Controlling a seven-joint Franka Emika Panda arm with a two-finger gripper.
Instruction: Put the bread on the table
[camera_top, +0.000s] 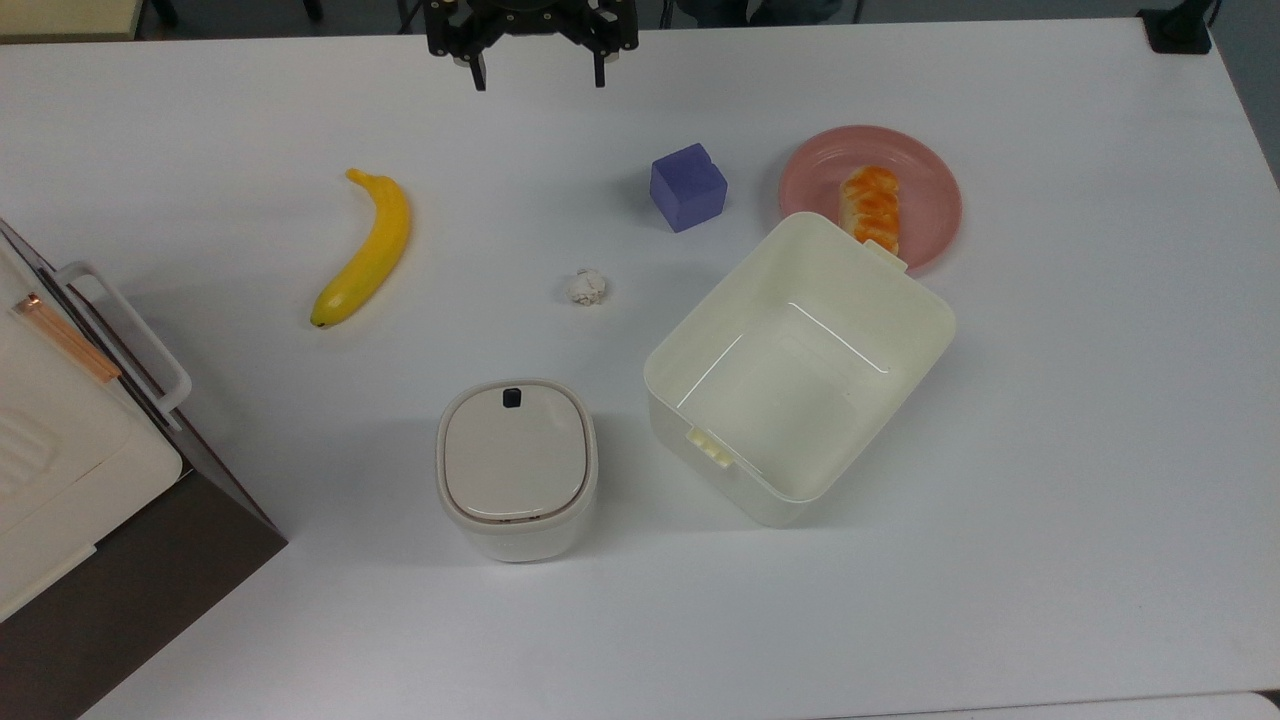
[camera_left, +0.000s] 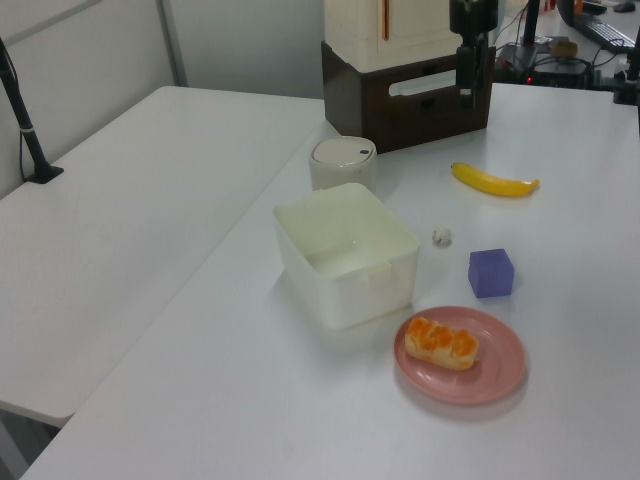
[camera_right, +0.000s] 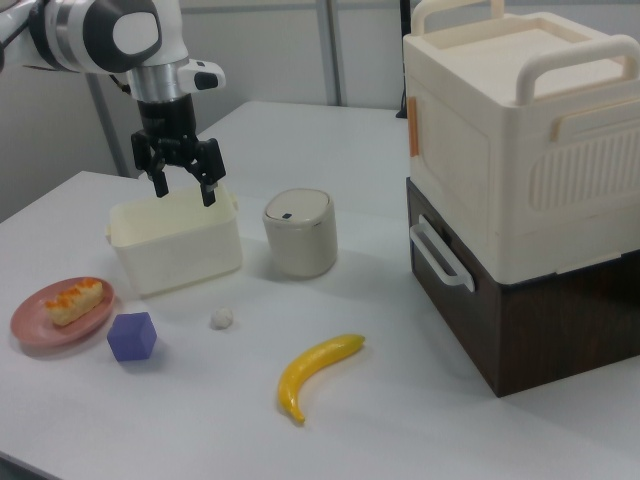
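Bread: one small oblong loaf (camera_top: 870, 206), glossy lumpy orange-brown top, pale cream sides; it lies on the plate, not on the desk.
Plate: one round, smooth pink plate (camera_top: 925, 180), at about 2 o'clock in the top view.
Bin: one open cream plastic bin (camera_top: 800, 370), rounded corners, its rim hiding the plate's near edge in the top view.
Cube: one matte purple block (camera_top: 688, 186), at 9 o'clock of the plate in the top view.
Paper ball: one tiny crumpled whitish wad (camera_top: 587, 287), near the middle.
Banana: one long, smooth yellow curve (camera_top: 367, 250), at 9 o'clock of the ball.
Canister: one squat cream container with a lid (camera_top: 516, 468).
Desk: plain white matte top (camera_top: 1050, 450).
Pincer: black, two-fingered (camera_top: 539, 72), spread wide with nothing in it, up at 12 o'clock in the top view, well apart from the bread.
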